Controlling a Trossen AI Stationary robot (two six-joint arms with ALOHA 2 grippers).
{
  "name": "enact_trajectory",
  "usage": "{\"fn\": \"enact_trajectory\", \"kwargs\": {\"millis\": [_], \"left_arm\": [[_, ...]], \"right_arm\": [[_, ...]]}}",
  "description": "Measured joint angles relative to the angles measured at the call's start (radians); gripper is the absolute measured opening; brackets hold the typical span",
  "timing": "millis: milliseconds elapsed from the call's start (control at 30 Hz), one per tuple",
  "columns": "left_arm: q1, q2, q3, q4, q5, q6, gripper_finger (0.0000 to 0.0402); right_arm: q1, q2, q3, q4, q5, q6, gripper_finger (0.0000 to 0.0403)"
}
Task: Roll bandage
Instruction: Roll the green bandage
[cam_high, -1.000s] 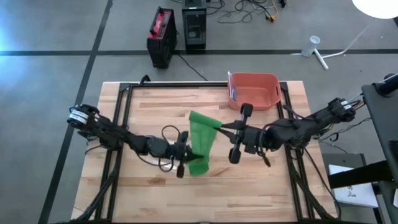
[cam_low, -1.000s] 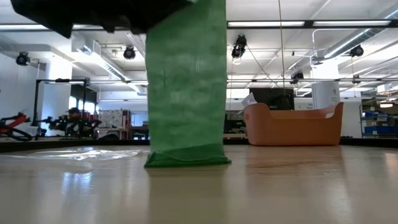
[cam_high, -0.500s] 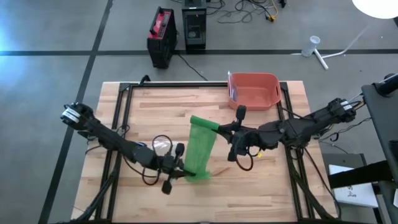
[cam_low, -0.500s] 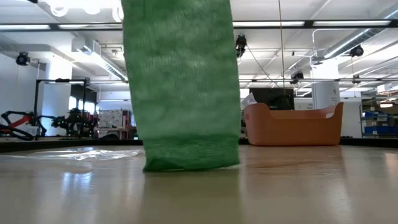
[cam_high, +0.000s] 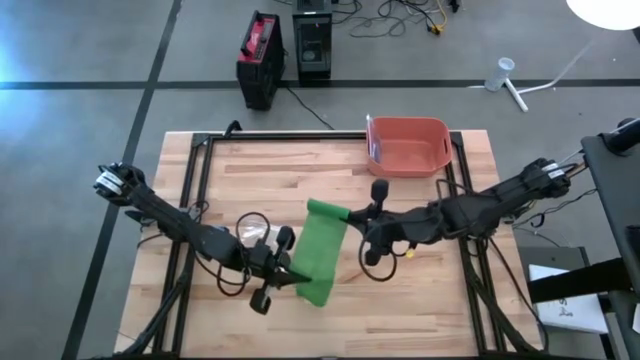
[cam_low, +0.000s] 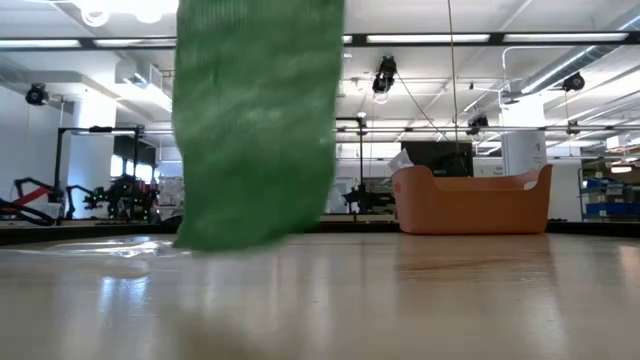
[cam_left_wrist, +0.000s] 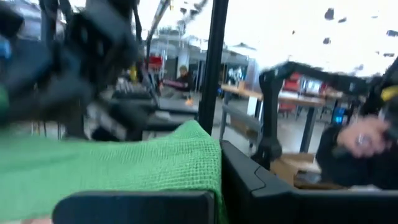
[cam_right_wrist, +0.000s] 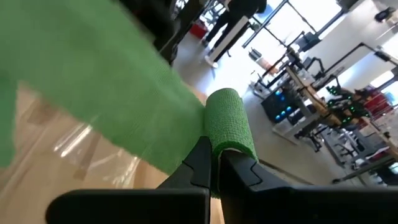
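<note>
A green bandage (cam_high: 322, 250) spans between my two grippers above the middle of the table. In the low view the bandage (cam_low: 255, 120) hangs as a broad strip whose lower edge looks clear of the wood. My left gripper (cam_high: 290, 278) is shut on the strip's near end. My right gripper (cam_high: 350, 215) is shut on the far end, where the bandage is wound into a small roll (cam_right_wrist: 227, 121). My left gripper pinches the strip's near end (cam_left_wrist: 193, 155) between its two fingers, coming roughly level from the table's left. The cloth runs away from the fingers toward the other arm. My right gripper pinches the rolled end (cam_right_wrist: 229, 134) between its fingertips (cam_right_wrist: 202, 149), coming from the table's right and slanting slightly down. The roll sticks up past the fingertips, and the loose strip runs off it toward the left arm, clear of the table.
A crumpled clear plastic wrapper (cam_high: 255, 232) lies on the wood beside the left arm. An orange bin (cam_high: 408, 145) stands at the far edge, right of centre. Black frame rails (cam_high: 190, 200) run along the table's sides. Bare wood lies near the front edge.
My left gripper has gone up and toward the table's near edge, taking the bandage's lower end with it. That end's fold, which rested on the table, is now lifted clear. My right gripper has sunk a little and tipped downward, still shut on the roll.
</note>
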Motion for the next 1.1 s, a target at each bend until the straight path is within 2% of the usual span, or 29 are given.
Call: {"fn": "enact_trajectory", "kwargs": {"millis": [233, 367, 600, 833, 933, 1100], "left_arm": [[0.0, -0.033, 0.036, 0.019, -0.001, 0.003, 0.0], [0.0, -0.052, 0.037, 0.095, -0.001, 0.011, 0.0], [0.008, -0.084, 0.037, 0.137, -0.01, 0.034, 0.0], [0.053, -0.132, 0.037, 0.155, -0.013, 0.025, 0.0], [0.082, -0.15, 0.037, 0.13, -0.026, -0.037, 0.0], [0.148, -0.207, 0.037, -0.1, -0.028, -0.215, 0.0]], "right_arm": [[0.007, -0.003, -0.047, -0.014, -0.003, 0.054, 0.0003], [0.008, -0.008, -0.077, -0.009, -0.012, 0.085, 0.0003], [0.014, 0.0, -0.104, -0.012, -0.105, 0.167, 0.0003], [0.014, 0.003, -0.105, -0.018, -0.307, 0.267, 0.0003], [0.018, 0.014, -0.105, -0.038, -0.373, 0.315, 0.0003], [0.019, 0.034, -0.106, -0.086, -0.49, 0.381, 0.0003]]}}
